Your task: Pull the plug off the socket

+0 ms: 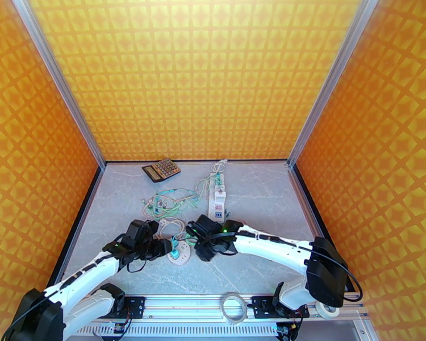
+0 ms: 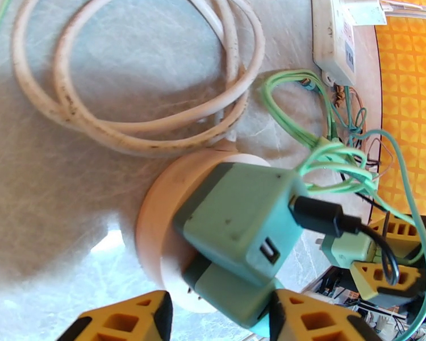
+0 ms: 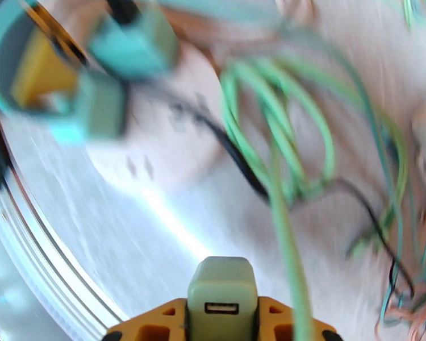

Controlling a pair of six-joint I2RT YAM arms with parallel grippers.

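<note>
Arms converge low; left claw [image 2: 218, 314] straddles plug [image 2: 231, 286], spread; right claw [image 3: 222, 318] pinches charger [image 3: 222, 282].

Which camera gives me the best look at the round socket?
Left wrist: the round socket sits close and sharp, with green plugs on it. Top external shows the socket small and far off. Right wrist shows it only as a blurred pale disc.

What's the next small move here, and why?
Probably carry the right gripper aside and set down its green plug: it is already clear of the round socket, where an upper charger and a lower charger sit plugged in, the left gripper flanking the lower one.
</note>
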